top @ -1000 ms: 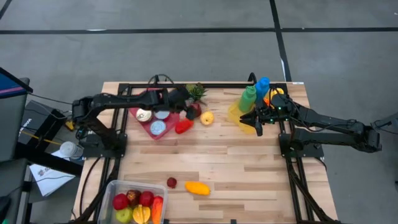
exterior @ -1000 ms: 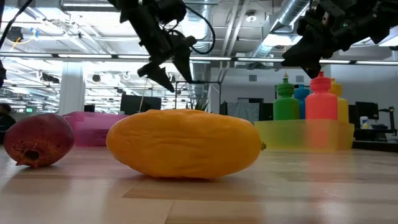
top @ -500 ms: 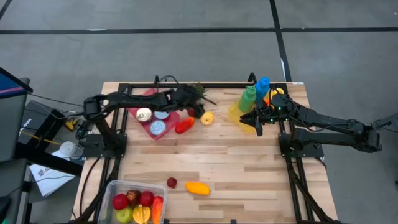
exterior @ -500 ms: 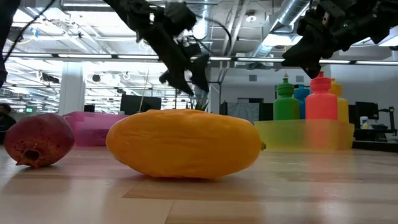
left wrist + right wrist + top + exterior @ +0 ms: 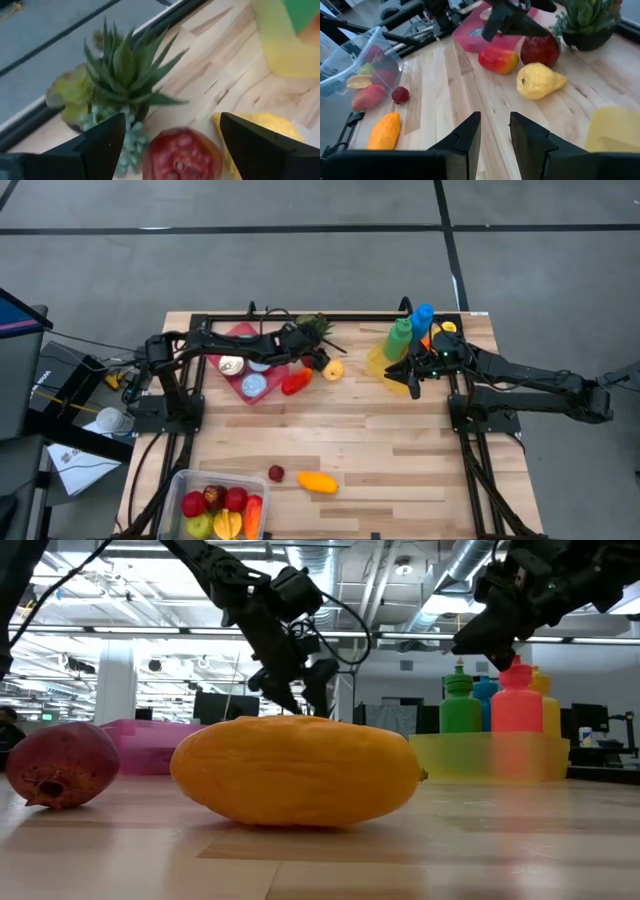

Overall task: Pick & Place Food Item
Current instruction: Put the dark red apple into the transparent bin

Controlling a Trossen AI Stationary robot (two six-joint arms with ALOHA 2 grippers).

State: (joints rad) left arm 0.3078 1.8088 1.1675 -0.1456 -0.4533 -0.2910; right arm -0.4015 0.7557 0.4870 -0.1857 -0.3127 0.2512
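Now, view by view
High view, food: a dark red round fruit (image 5: 311, 360) lies on the wooden surface (image 5: 400, 435) just beside a small potted succulent (image 5: 316, 329), with a yellow pear-like fruit (image 5: 333, 369) next to it and a red-orange fruit (image 5: 295, 382) near the pink tray (image 5: 243, 385)
High view, left hand: the left hand (image 5: 313, 356) sits over the dark red fruit by the plant; whether it touches the fruit cannot be told
High view, right hand: the right hand (image 5: 404, 373) hangs beside the yellow bin (image 5: 378, 363) of coloured bottles (image 5: 401, 337)
High view, change: the left arm has reached farther from the tray toward the plant than a second ago; the right arm has not moved
Low view, food: a big orange fruit (image 5: 296, 772) fills the front, a small dark red fruit (image 5: 58, 764) beside it
Low view, left hand: left hand (image 5: 303, 697) hangs lower than before, fingers apart
Left wrist view, food: the red fruit (image 5: 181, 153) is speckled and rounded, lying between the two spread dark fingers (image 5: 97, 145), succulent behind it, yellow fruit (image 5: 260, 132) beside it
Left wrist view, grip: wide, holding nothing
Right wrist view, grip: the fingers (image 5: 462, 135) stand narrowly apart, empty, above bare wood
Right wrist view, far side: a clear box (image 5: 351, 55) holds more fruit
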